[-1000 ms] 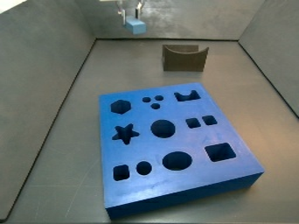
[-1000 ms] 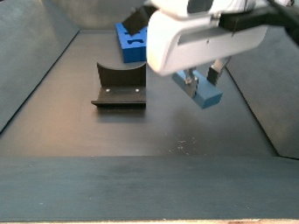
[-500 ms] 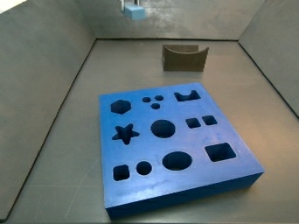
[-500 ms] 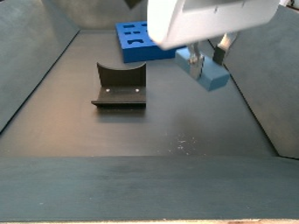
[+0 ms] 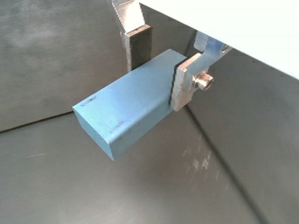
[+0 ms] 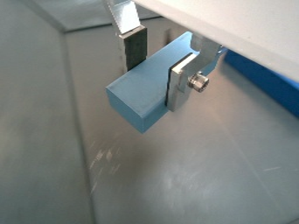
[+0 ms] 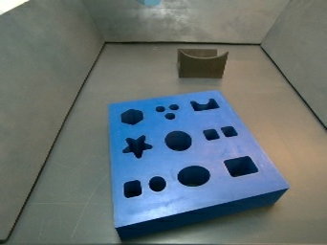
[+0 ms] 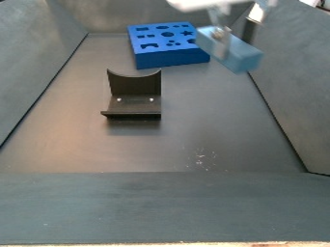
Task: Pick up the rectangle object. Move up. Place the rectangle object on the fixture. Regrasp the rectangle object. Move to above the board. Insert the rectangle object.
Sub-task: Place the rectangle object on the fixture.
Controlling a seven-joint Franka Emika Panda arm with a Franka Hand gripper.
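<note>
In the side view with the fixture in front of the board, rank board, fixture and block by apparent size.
1. Board, though farthest away.
2. Fixture.
3. Block, held aloft in the hand; not far below the fixture in apparent size, and nearness to the camera makes that pair unsure.

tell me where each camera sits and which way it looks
Wrist views: both ride on the wrist, looking down past the gripper at the clamped rectangle object and grey floor.
Side view: high, by the board, facing the fixture; only a scrap of block at the frame's top.
Side view: high, from the opposite end; fixture near, board far, gripper holding the block aloft.
Shared: both side views show board and fixture.
</note>
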